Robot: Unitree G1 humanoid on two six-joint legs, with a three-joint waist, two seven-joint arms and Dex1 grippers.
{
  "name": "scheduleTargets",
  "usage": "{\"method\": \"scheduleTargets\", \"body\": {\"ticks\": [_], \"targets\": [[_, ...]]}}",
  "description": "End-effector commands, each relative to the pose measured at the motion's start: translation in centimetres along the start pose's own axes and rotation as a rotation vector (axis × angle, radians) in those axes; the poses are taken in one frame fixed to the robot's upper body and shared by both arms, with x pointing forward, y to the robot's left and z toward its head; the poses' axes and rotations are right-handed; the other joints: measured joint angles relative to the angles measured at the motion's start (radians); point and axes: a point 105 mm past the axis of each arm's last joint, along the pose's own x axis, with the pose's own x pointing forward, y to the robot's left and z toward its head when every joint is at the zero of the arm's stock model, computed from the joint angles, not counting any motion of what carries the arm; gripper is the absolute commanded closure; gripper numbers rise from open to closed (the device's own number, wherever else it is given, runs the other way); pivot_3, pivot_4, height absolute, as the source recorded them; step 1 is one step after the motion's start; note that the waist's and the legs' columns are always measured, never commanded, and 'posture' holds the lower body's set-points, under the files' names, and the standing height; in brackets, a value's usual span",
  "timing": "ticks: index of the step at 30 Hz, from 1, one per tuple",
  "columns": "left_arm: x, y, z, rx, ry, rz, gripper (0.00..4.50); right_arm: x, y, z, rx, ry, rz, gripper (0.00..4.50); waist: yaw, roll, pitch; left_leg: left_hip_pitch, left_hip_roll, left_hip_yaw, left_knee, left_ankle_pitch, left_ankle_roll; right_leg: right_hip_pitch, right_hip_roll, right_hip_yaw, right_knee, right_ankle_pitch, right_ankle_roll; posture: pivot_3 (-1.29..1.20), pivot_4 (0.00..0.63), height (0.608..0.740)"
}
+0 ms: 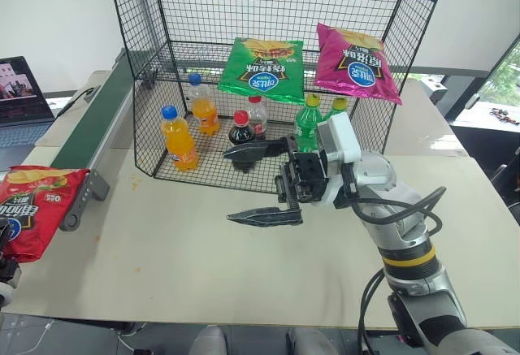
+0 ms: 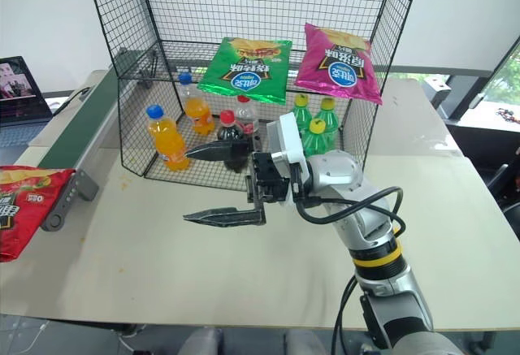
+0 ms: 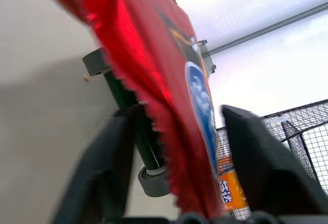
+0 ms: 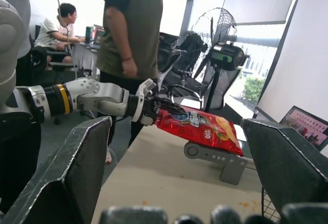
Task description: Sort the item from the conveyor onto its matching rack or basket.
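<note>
Left gripper (image 4: 154, 112) closing on flat red crinkly chip bag (image 4: 197, 125) on dark green conveyor's end (image 1: 77, 201); right gripper (image 1: 258, 184) spread wide, empty.

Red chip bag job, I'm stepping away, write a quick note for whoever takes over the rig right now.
Left claw: the red chip bag sits between its fingers, still resting on the conveyor end.
Right claw: open, holding nothing, hovering over the table in front of the rack.
Rack: green bag and magenta bag on the middle tier, bottles on the bottom tier.
Done: claw brought around the bag on the belt.
Left: grip the bag, carry it to the rack, place it on the middle tier with the other chip bags, release.
</note>
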Motion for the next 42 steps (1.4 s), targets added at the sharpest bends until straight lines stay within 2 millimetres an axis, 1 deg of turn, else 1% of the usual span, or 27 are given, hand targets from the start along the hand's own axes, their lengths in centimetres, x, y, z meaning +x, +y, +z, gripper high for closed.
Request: {"method": "scheduleTargets", "body": {"ticks": [1,2,3,4,5,8,10,13,15,16,18,19,20,22,23,28,29,31,34,36,38,40,41,42], "targets": [[-0.2,-2.7,1.5,0.047,-0.043,-0.094,3.5,0.4,0.2,1.0,-0.047,-0.02,0.009,0.0,0.0,0.0,0.0,0.0,0.0,0.0,0.0,0.0,0.0,0.0,0.0,0.0,0.0,0.0,0.0,0.0,0.15,0.74],[-0.1,-3.1,1.5,0.052,-0.04,-0.104,4.02,0.4,0.2,1.0,-0.044,-0.02,0.007,0.0,0.0,0.0,0.0,0.0,0.0,0.0,0.0,0.0,0.0,0.0,0.0,0.0,0.0,0.0,0.0,0.0,0.15,0.74],[-0.1,-3.4,1.5,0.054,-0.04,-0.115,4.43,0.4,0.2,0.9,-0.042,-0.02,0.005,0.0,0.0,0.0,0.0,0.0,0.0,0.0,0.0,0.0,0.0,0.0,0.0,0.0,0.0,0.0,0.0,0.0,0.15,0.74],[0.0,-3.8,1.5,0.057,-0.037,-0.126,4.48,0.4,0.2,0.8,-0.039,-0.019,0.002,0.0,0.0,0.0,0.0,0.0,0.0,0.0,0.0,0.0,0.0,0.0,0.0,0.0,0.0,0.0,0.0,0.0,0.15,0.74],[0.1,-4.3,1.3,0.061,-0.029,-0.14,4.48,0.4,0.2,0.7,-0.036,-0.019,-0.001,0.0,0.0,0.001,0.0,0.0,0.0,0.0,0.0,0.0,0.0,0.0,0.0,0.0,0.0,0.0,0.0,0.0,0.15,0.74],[0.2,-7.0,0.1,0.088,0.027,-0.217,4.48,0.3,0.1,0.7,-0.029,-0.024,-0.024,0.0,0.0,0.0,0.001,0.0,0.0,0.0,0.0,0.0,0.0,0.0,0.0,0.0,0.0,0.0,0.0,0.0,0.15,0.74],[0.2,-9.6,-0.8,0.103,0.071,-0.29,4.48,0.1,-0.1,0.9,-0.03,-0.027,-0.048,0.0,0.001,0.0,0.001,0.0,0.0,0.0,0.0,0.0,0.0,0.0,0.0,0.0,0.0,0.0,0.0,0.0,0.15,0.74],[-0.2,-14.1,-2.8,0.108,0.13,-0.45,4.48,-0.5,-0.3,1.1,-0.033,-0.022,-0.09,0.0,0.005,0.0,0.003,-0.001,0.0,0.0,0.0,0.0,0.0,0.0,0.0,0.0,0.0,0.0,0.0,0.0,0.15,0.74],[-0.4,-16.3,-4.2,0.11,0.156,-0.53,4.48,-0.8,-0.4,1.2,-0.033,-0.018,-0.119,0.0,0.007,0.0,0.003,-0.001,0.0,0.0,0.0,0.0,-0.001,0.001,0.0,0.0,-0.001,0.0,0.0,0.0,0.15,0.74],[-0.4,-17.6,-5.3,0.091,0.171,-0.577,4.48,-1.0,-0.5,1.3,-0.034,-0.014,-0.14,0.0,0.008,-0.001,0.002,-0.001,0.0,0.0,0.0,0.0,-0.001,0.001,0.0,0.0,-0.001,0.0,0.0,0.0,0.15,0.74],[-0.5,-19.2,-6.7,0.064,0.19,-0.628,4.48,-1.2,-0.6,1.3,-0.036,-0.01,-0.166,0.0,0.013,0.0,0.002,0.0,0.0,0.0,0.0,0.001,-0.001,0.001,0.0,0.0,-0.001,0.0,0.0,0.0,0.15,0.74],[-0.5,-20.4,-7.7,0.039,0.213,-0.666,4.48,-1.3,-0.7,1.4,-0.041,-0.008,-0.184,0.0,0.014,0.0,0.002,-0.001,0.0,0.0,0.0,0.001,-0.001,0.001,0.0,0.0,-0.001,0.0,0.0,0.0,0.15,0.74],[-0.6,-21.2,-8.4,0.024,0.228,-0.688,4.48,-1.3,-0.7,1.4,-0.044,-0.007,-0.195,0.0,0.015,0.0,0.002,-0.001,0.0,0.0,0.0,0.001,-0.001,0.001,0.0,0.0,-0.001,0.0,0.0,0.0,0.15,0.74],[-0.6,-23.5,-10.3,-0.015,0.288,-0.763,4.48,-1.4,-1.0,1.7,-0.06,-0.007,-0.228,0.0,0.018,0.0,0.003,-0.001,0.0,0.0,0.0,0.001,-0.001,0.001,0.0,0.0,-0.001,0.0,0.0,0.0,0.15,0.74],[-0.6,-24.2,-10.7,-0.028,0.301,-0.78,4.48,-1.4,-1.0,1.7,-0.064,-0.008,-0.236,0.0,0.021,0.0,0.003,-0.001,0.0,0.0,0.0,0.001,-0.001,0.001,0.0,0.0,-0.001,0.0,0.0,0.0,0.15,0.74],[0.3,-28.6,-12.5,-0.157,0.387,-0.9,4.48,-1.7,-1.3,2.8,-0.116,-0.005,-0.301,0.0,0.026,0.0,0.003,-0.002,-0.001,-0.001,0.002,0.001,-0.001,0.002,0.0,0.0,-0.002,0.001,0.001,0.0,0.15,0.74],[0.7,-29.7,-13.0,-0.183,0.421,-0.936,4.48,-1.9,-1.5,3.0,-0.133,-0.001,-0.325,0.0,0.03,0.0,0.003,-0.002,-0.001,-0.001,0.002,0.001,-0.001,0.002,0.0,0.0,-0.001,0.001,0.001,0.0,0.15,0.74],[1.6,-31.3,-13.7,-0.23,0.475,-0.985,4.48,-2.3,-1.7,3.2,-0.157,0.01,-0.362,0.0,0.03,0.0,0.003,-0.002,-0.001,-0.003,0.002,0.001,-0.001,0.002,0.0,-0.001,-0.002,0.001,0.001,0.0,0.15,0.74],[3.5,-32.5,-14.4,-0.294,0.544,-1.017,4.48,-2.7,-1.7,3.3,-0.18,0.028,-0.407,0.0,0.029,0.0,0.003,-0.003,-0.002,-0.003,0.002,0.001,-0.001,0.002,0.0,-0.001,-0.002,0.001,0.002,0.0,0.15,0.74],[4.9,-32.5,-15.1,-0.322,0.58,-1.021,4.48,-2.9,-1.6,3.4,-0.188,0.037,-0.434,0.0,0.027,0.0,0.003,-0.002,-0.002,-0.003,0.002,0.001,-0.001,0.002,0.0,-0.001,-0.002,0.001,0.002,0.0,0.15,0.74],[5.7,-32.5,-15.8,-0.342,0.602,-1.027,4.48,-3.1,-1.5,3.5,-0.192,0.043,-0.45,0.0,0.024,0.001,0.003,-0.002,-0.002,-0.003,0.001,0.002,-0.002,0.001,0.0,-0.001,-0.002,0.001,0.002,0.0,0.15,0.74],[6.9,-31.9,-17.1,-0.383,0.624,-0.999,4.48,-3.3,-1.3,3.5,-0.196,0.054,-0.467,0.0,0.024,0.001,0.004,-0.002,-0.002,-0.003,0.001,0.002,-0.002,0.001,0.0,-0.001,-0.002,0.001,0.002,0.0,0.15,0.74],[7.8,-31.4,-17.8,-0.402,0.621,-0.973,4.48,-3.4,-1.2,3.4,-0.199,0.06,-0.479,0.0,0.025,0.001,0.004,-0.003,-0.002,-0.004,0.001,0.003,-0.003,0.001,0.0,-0.001,-0.002,0.001,0.002,0.0,0.15,0.74],[8.5,-31.1,-18.2,-0.43,0.614,-0.961,4.48,-3.5,-1.2,3.5,-0.201,0.064,-0.488,0.0,0.026,0.001,0.004,-0.003,-0.002,-0.004,0.001,0.003,-0.003,0.001,0.0,-0.001,-0.002,0.001,0.002,0.0,0.15,0.74]]}}
